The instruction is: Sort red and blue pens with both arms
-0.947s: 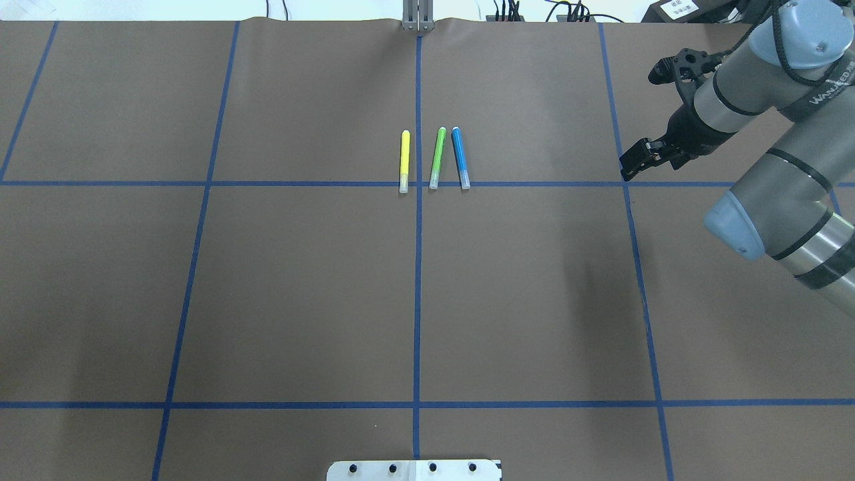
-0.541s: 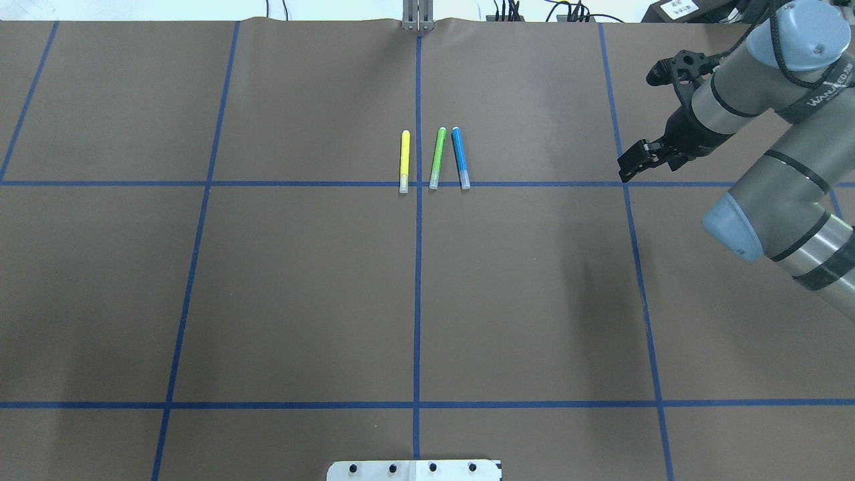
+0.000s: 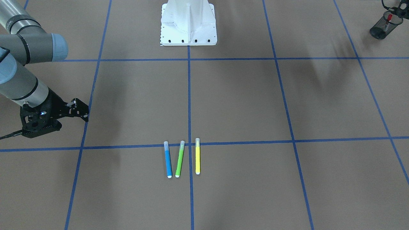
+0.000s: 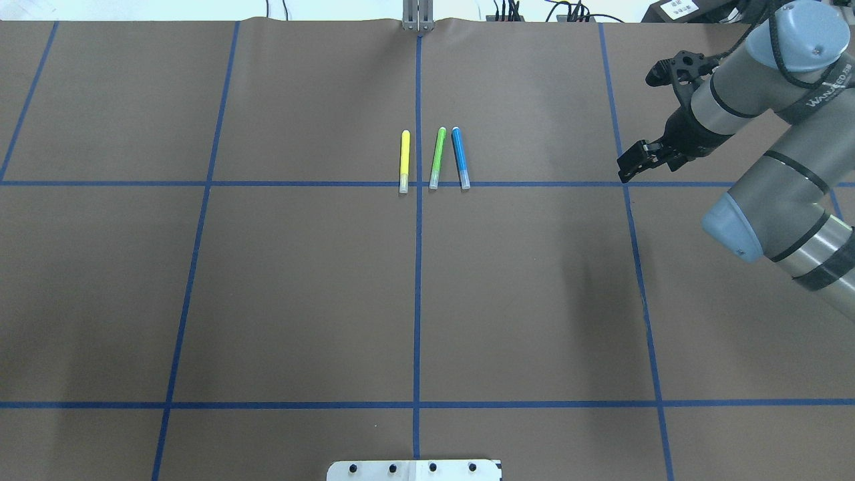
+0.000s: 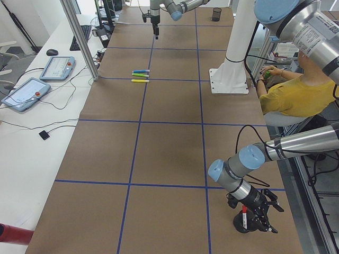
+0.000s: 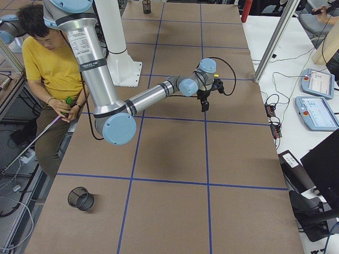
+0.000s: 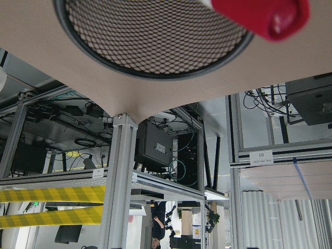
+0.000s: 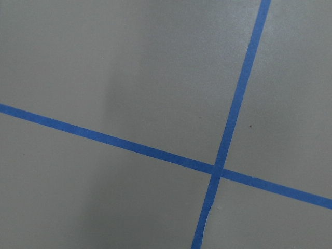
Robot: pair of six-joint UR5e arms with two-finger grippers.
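Left fingers [image 5: 266,220]: at a black wire-mesh cup [image 3: 381,28] in which the white-barrelled, red-capped marker [image 3: 389,16] stands; wide open, holding nothing.
Slim yellow marker [image 4: 404,160], green marker [image 4: 437,157], blue translucent-capped marker [image 4: 459,157]: laid mid-surface [image 4: 300,287], unmoved.
Right fingers [image 4: 628,167]: at 3 o'clock of blue, well apart, not moved; opening cannot be told.
Red judged sorted, blue pending.
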